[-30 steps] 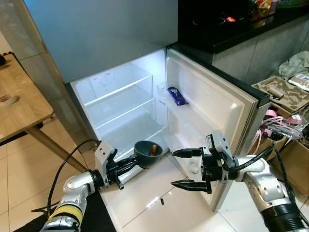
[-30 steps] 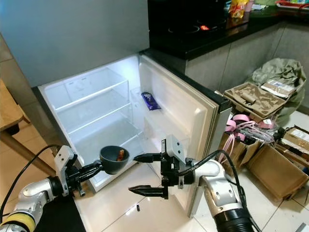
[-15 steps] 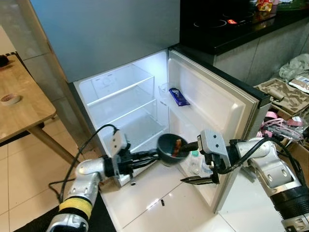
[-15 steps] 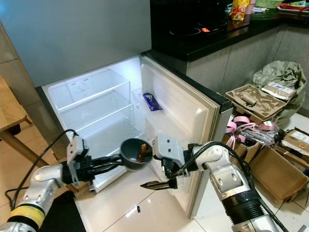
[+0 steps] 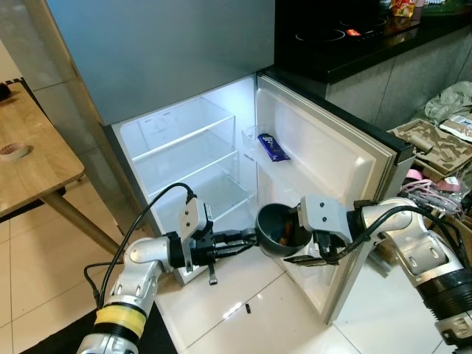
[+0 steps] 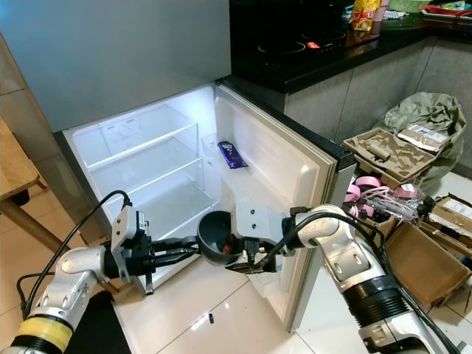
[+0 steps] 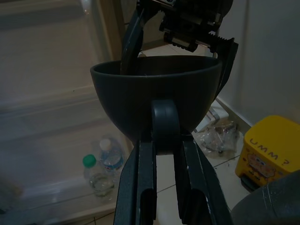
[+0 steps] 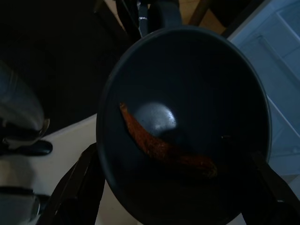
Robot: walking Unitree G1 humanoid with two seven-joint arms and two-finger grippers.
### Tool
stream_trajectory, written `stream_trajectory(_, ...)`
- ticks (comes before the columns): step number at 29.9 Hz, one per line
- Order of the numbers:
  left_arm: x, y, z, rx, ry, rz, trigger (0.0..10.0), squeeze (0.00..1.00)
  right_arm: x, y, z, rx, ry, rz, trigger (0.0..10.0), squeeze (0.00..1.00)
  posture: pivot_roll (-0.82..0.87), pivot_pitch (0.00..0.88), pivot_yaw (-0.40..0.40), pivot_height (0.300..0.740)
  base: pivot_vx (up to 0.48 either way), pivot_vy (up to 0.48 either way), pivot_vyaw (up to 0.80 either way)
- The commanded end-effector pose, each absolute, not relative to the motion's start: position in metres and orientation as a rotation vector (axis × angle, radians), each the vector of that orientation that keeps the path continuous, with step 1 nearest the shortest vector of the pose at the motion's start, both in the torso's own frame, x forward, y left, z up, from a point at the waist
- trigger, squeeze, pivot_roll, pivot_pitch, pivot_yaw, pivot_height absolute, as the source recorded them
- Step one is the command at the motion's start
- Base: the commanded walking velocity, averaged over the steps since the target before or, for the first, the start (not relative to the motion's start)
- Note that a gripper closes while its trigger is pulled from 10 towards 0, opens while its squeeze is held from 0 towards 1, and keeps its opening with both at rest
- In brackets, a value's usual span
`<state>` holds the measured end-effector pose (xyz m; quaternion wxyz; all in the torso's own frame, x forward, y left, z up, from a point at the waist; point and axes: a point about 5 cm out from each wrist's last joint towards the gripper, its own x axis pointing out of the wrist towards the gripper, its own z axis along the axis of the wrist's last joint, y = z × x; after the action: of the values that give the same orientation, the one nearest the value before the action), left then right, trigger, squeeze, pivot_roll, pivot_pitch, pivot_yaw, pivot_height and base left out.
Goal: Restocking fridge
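Bowl [image 5: 283, 229] sits between your two grippers, low before the open fridge [image 5: 193, 158].
Your left gripper [image 5: 247, 240] is clamped on its handle; your right gripper [image 5: 299, 243] straddles the far side, fingers spread wide, holding nothing, sausage [image 8: 164, 150] lying across the bottom.

Setting: home kitchen. What you have before you:
- Fridge [image 5: 184, 147], door [image 5: 324, 162] swung open, interior lit, glass shelves and a blue packet [image 5: 271, 147] in the door rack.
- Black worktop [image 5: 354, 44] with a cooktop [image 5: 324, 33] set in it, just beside the fridge.
- Pale tiled floor [image 5: 243, 310].
- Wooden table [image 5: 29, 147] at your left, a tape roll [image 5: 11, 151] on it.
- Cardboard boxes [image 6: 413, 243] and household clutter on the floor at your right.
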<state>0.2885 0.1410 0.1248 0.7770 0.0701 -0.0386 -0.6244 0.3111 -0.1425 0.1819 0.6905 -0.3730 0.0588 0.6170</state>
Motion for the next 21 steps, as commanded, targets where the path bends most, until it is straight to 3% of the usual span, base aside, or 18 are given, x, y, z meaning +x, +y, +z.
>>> stream_trajectory(1,0.286,0.142,0.129,0.18,-0.095,-1.362,10.0,0.0,0.311,-0.149,0.184,-0.837,0.15,1.373,10.0,0.0,-0.13,0.0,0.051,0.74,0.0,0.0,0.0)
stream_trajectory(4,0.285,0.143,0.13,0.186,-0.09,-1.362,10.0,0.0,0.31,-0.15,0.186,-0.838,0.15,1.375,10.0,0.0,-0.13,0.0,0.051,0.74,0.0,0.0,0.0)
stream_trajectory(5,0.285,0.144,0.129,0.196,-0.083,-1.355,10.0,0.0,0.307,-0.153,0.193,-0.807,0.132,1.393,8.3,0.0,-0.13,0.0,0.054,0.74,0.0,0.0,0.0)
stream_trajectory(8,0.285,0.146,0.13,0.2,-0.078,-1.346,10.0,0.0,0.305,-0.154,0.198,-0.783,0.109,1.415,7.6,0.0,-0.13,0.0,0.054,0.74,0.0,0.0,0.0)
stream_trajectory(9,0.285,0.146,0.131,0.201,-0.077,-1.341,10.0,0.0,0.303,-0.154,0.2,-0.771,0.1,1.429,6.9,0.0,-0.13,0.0,0.054,0.74,0.0,0.0,0.0)
stream_trajectory(19,0.286,0.148,0.134,0.207,-0.079,-1.322,10.0,0.0,0.294,-0.152,0.209,-0.719,0.064,1.488,7.1,0.0,-0.13,0.0,0.052,0.74,0.0,0.0,0.0)
stream_trajectory(21,0.287,0.149,0.135,0.212,-0.081,-1.316,10.0,0.0,0.291,-0.15,0.205,-0.716,0.088,1.514,3.6,0.0,-0.13,0.0,0.052,0.74,0.0,0.0,0.0)
